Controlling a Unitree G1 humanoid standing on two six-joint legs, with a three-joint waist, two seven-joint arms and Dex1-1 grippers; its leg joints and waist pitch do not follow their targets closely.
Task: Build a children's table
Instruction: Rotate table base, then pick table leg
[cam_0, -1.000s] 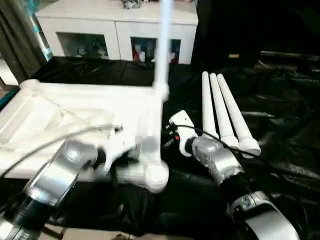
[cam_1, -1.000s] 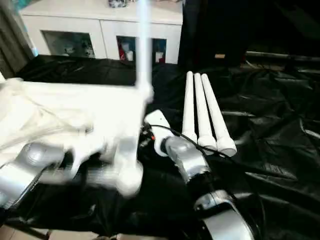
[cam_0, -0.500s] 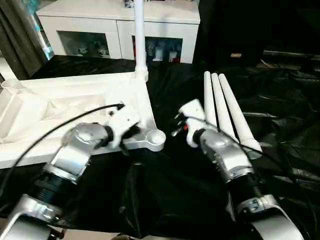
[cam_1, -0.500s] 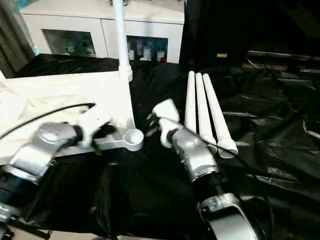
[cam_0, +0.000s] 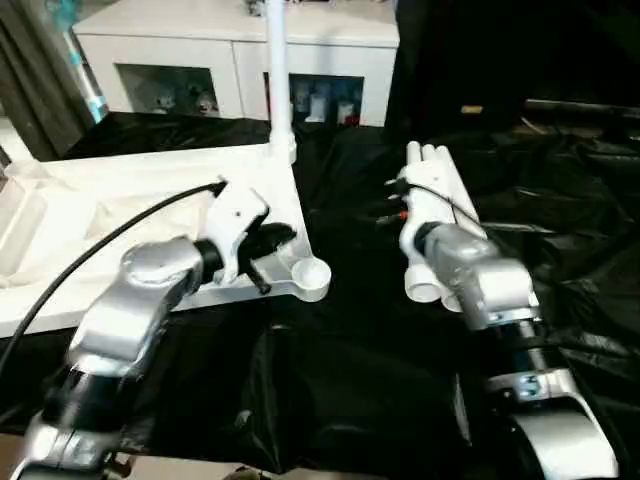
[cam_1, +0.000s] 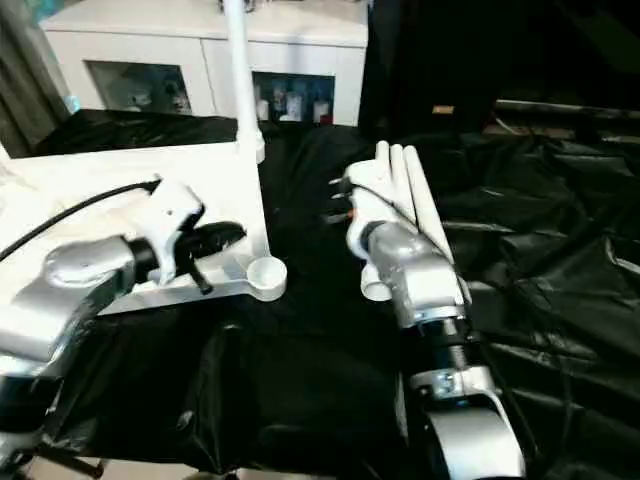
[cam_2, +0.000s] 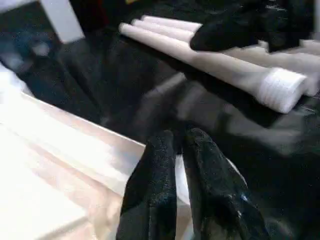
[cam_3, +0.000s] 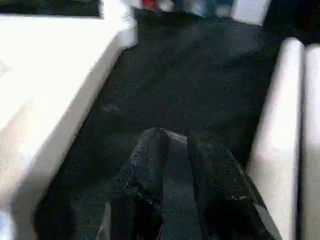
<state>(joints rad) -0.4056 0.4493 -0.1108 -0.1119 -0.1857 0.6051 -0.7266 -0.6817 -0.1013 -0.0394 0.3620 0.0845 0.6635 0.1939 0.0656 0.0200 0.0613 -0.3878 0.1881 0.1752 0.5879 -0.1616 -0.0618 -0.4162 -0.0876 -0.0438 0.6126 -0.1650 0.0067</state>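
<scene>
The children's table top (cam_0: 150, 190) lies upside down on the black cloth at the left. One white leg (cam_0: 278, 90) stands upright in its far right corner. The near right corner lobe (cam_0: 312, 280) holds no leg. My left gripper (cam_0: 285, 240) hovers just above the rim beside that lobe; its fingers (cam_2: 155, 190) stand a narrow slit apart with nothing between them. Three loose legs (cam_0: 440, 165) lie side by side to the right. My right gripper (cam_0: 392, 205) sits over their left side, and my forearm hides their near half.
A white glass-door cabinet (cam_0: 200, 60) stands behind the work table. Crumpled black cloth (cam_0: 560, 230) covers the surface to the right. A black cable (cam_0: 120, 235) from my left arm crosses above the table top. A grey curtain (cam_0: 40, 90) hangs at far left.
My right gripper has swung away from the corner lobe and out over the loose legs. The left gripper stays by the lobe, now with a slit between its fingers.
</scene>
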